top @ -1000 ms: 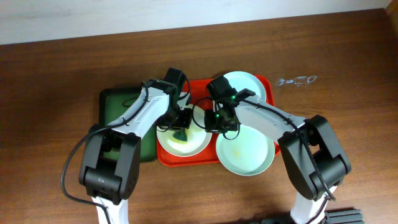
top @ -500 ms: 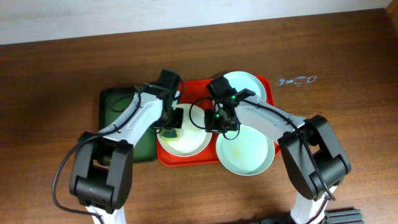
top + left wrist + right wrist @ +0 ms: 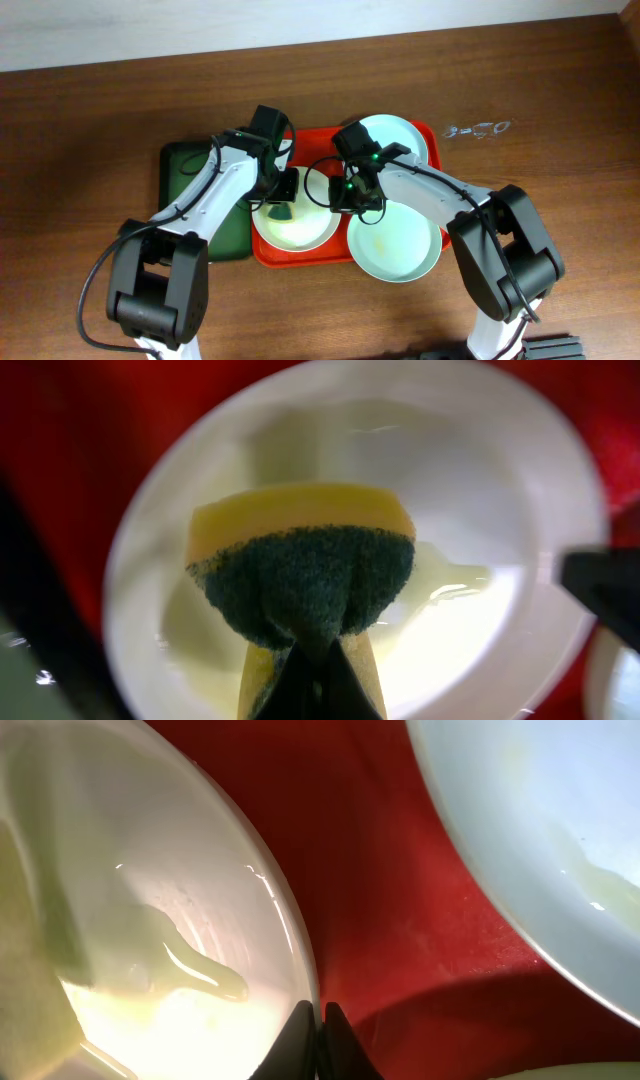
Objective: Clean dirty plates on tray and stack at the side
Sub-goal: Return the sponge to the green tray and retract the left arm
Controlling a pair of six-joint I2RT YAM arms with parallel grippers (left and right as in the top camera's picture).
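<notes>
Overhead, I see a dark green tray (image 3: 190,165) touching the left edge of the red tray (image 3: 290,258), and a small shiny object (image 3: 478,129), too small to identify, lying well off to the right. My left arm crosses the green tray, and my right arm hides the gap between the two mint plates.

The left gripper (image 3: 314,678) is clamped on a yellow sponge (image 3: 300,575), its green scouring face turned toward the camera, above the white plate (image 3: 305,232). The right gripper (image 3: 318,1032) is pinched closed on that plate's rim.

The white plate sits in the tray's front-left part, with a pale yellowish wet film pooled in its well. The far mint plate (image 3: 400,138) lies in the back-right corner. The near mint plate (image 3: 395,250) overhangs the tray's front-right edge and has faint yellow marks near its middle.

Everything rests on a dark brown wooden table (image 3: 100,120), with a pale wall (image 3: 150,25) running along the back.
</notes>
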